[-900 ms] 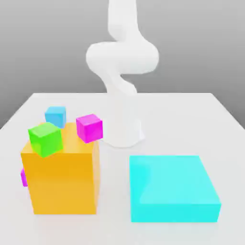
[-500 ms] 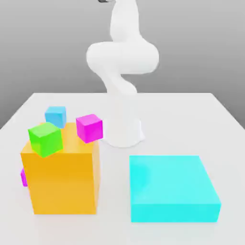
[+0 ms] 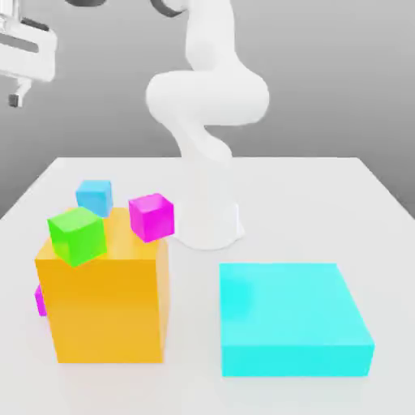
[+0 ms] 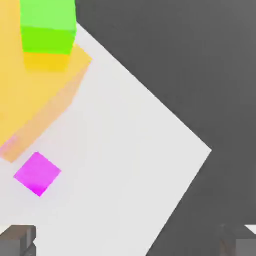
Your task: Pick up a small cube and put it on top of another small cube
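Two small glossy magenta cubes matter here: one magenta cube (image 3: 151, 216) sits on top of the tall orange box (image 3: 105, 296), at the box's back corner on the exterior view's right; the other magenta cube (image 3: 39, 300) pokes out past the box's side on the exterior view's left, mostly hidden by it, and shows in the hand view as a magenta cube (image 4: 37, 173) lying free on the table near the box edge. A small green cube (image 3: 77, 234) rests on the orange box top, a small light-blue cube (image 3: 94, 196) stands behind it, and a flat cyan block (image 3: 292, 316) lies well apart on the exterior view's right. The gripper (image 4: 130, 242) hangs high above the table's edge on the exterior view's left, fingers spread wide and holding nothing, likely positioned to descend on the half-hidden cube. Neither cube is grasped or stacked; the pick has not begun. The box wall close by may crowd a finger.
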